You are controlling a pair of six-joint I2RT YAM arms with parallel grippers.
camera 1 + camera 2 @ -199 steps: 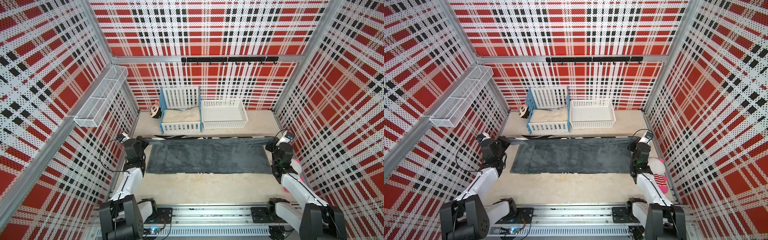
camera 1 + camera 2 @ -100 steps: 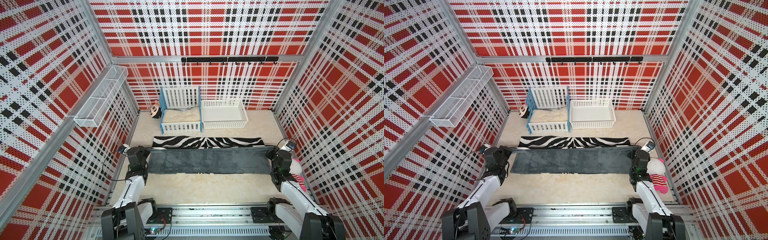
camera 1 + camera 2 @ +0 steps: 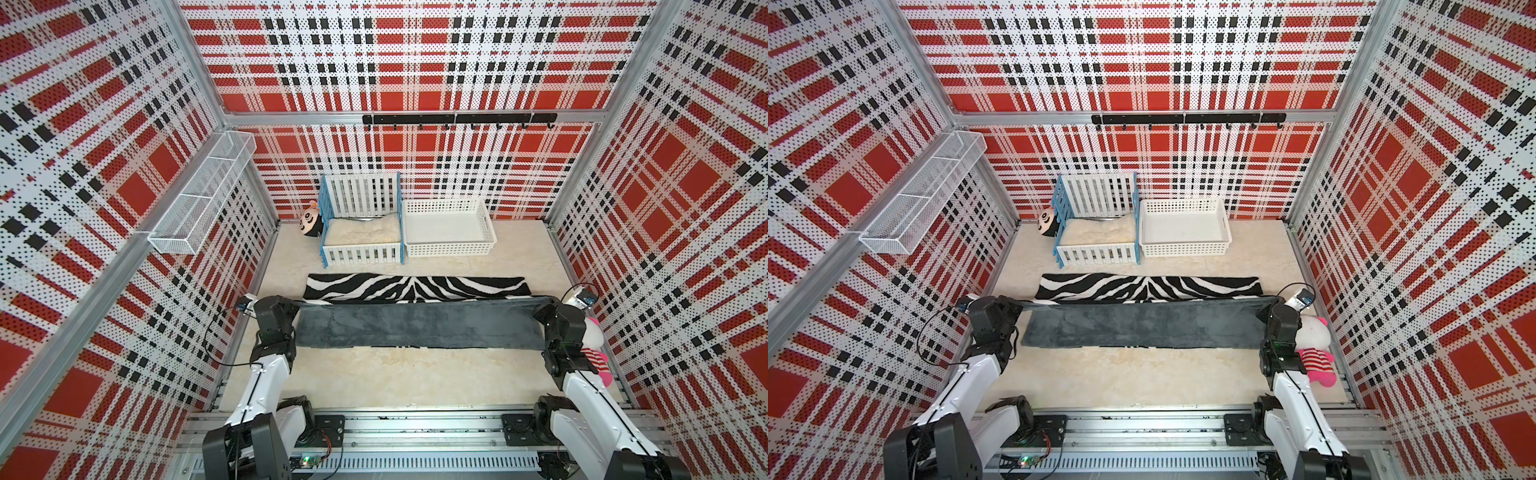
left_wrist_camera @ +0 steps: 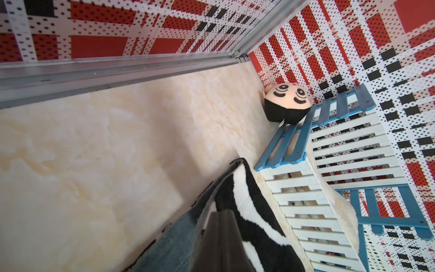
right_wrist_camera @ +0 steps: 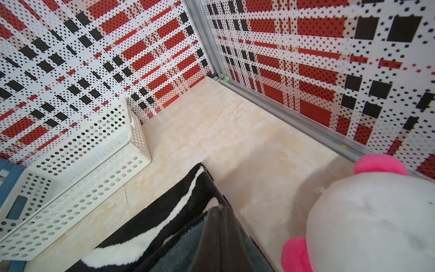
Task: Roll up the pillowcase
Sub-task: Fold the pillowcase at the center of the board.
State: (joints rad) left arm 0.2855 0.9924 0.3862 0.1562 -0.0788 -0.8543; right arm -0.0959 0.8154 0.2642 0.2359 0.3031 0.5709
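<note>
The pillowcase (image 3: pixel 419 330) stretches across the floor in both top views. Its dark grey side faces up on the near flap (image 3: pixel 1142 324) and a zebra-striped strip (image 3: pixel 415 286) shows behind it. My left gripper (image 3: pixel 297 305) is shut on the flap's raised far edge at the left end. My right gripper (image 3: pixel 540 301) is shut on the same edge at the right end. In the left wrist view the shut left gripper (image 4: pixel 222 213) pinches the cloth, with zebra pile (image 4: pixel 244 200) beside it. The right wrist view shows the shut right gripper (image 5: pixel 220 207) over grey and zebra cloth (image 5: pixel 164 219).
A blue-and-white crib (image 3: pixel 361 253) holding a cream cushion (image 3: pixel 361 230) and a white basket (image 3: pixel 449 249) stand at the back wall. A round plush head (image 3: pixel 311 220) lies left of the crib. A pink-and-white plush toy (image 3: pixel 594 349) sits against the right arm. A wire shelf (image 3: pixel 203 187) hangs on the left wall.
Both grippers have drawn the held edge toward the near side. The grey flap has folded over itself and a zebra strip has come into view behind it.
</note>
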